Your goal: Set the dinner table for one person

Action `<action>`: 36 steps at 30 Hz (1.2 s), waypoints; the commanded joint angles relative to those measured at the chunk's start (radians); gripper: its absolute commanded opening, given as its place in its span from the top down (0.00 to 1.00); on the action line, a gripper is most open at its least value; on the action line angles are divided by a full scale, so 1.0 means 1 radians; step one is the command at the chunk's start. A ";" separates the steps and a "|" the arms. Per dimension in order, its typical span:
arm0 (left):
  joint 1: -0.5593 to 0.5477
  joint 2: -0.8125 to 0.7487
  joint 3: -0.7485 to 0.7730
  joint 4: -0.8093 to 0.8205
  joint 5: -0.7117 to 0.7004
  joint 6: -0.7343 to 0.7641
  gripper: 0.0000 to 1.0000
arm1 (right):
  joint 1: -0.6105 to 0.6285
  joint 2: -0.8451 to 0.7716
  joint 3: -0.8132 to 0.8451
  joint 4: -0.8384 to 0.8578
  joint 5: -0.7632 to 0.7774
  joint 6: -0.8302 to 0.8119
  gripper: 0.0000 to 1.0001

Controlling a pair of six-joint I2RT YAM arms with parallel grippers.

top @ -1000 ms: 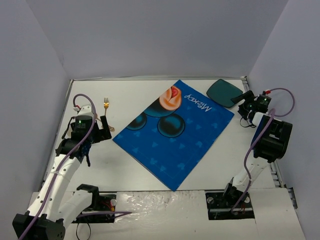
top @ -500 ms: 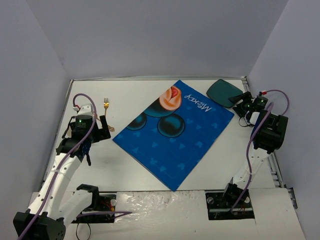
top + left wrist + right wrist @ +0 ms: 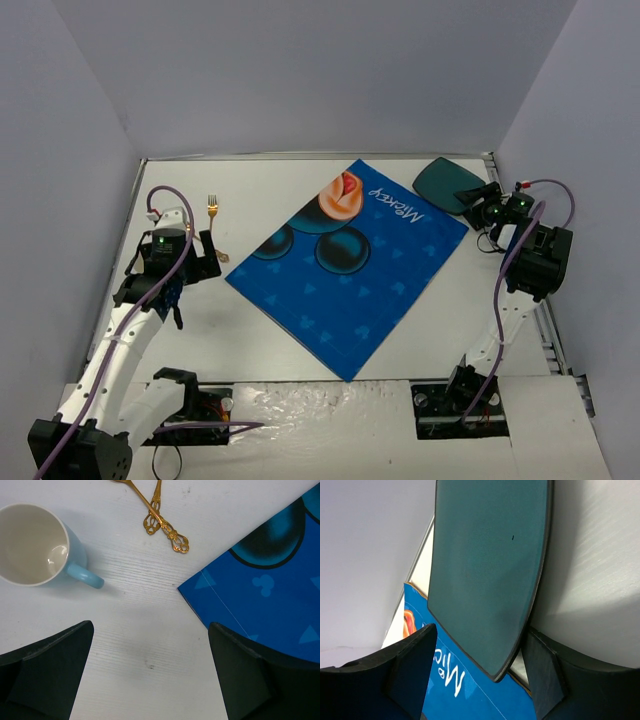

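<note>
The large flat white rectangular tabletop [image 3: 250, 340] is lying under both arms, carrying a blue cartoon-print cloth mat [image 3: 350, 270] askew at its middle. The left jaws are hanging spread over bare tabletop, gripping nothing, near a pale blue ceramic mug [image 3: 35, 542] and two ornate gold cutlery handles [image 3: 162, 525]. At the far right corner the right jaws are closing, straddling the near corner of a dark teal flat plate [image 3: 485, 570].

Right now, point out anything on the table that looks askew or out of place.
The blue mat lies diagonal to the table edges, not square. Two gold utensils lie crossed beside the mug, off the mat. Nothing looks spilled or broken.
</note>
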 commanded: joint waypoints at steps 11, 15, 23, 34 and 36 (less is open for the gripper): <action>0.008 0.004 0.019 0.046 -0.015 0.007 0.03 | -0.001 0.075 -0.019 0.085 0.010 0.118 0.60; 0.008 0.002 0.018 0.046 -0.017 0.007 0.03 | -0.001 0.073 -0.028 0.120 0.010 0.150 0.80; 0.008 -0.001 0.018 0.049 -0.012 0.007 0.03 | 0.000 0.023 -0.038 0.281 -0.011 0.297 1.00; 0.008 -0.008 0.016 0.052 -0.008 0.007 0.03 | 0.029 -0.092 -0.050 0.631 -0.043 0.583 1.00; 0.008 -0.009 0.015 0.053 -0.007 0.005 0.03 | 0.040 -0.122 -0.056 0.650 -0.046 0.595 1.00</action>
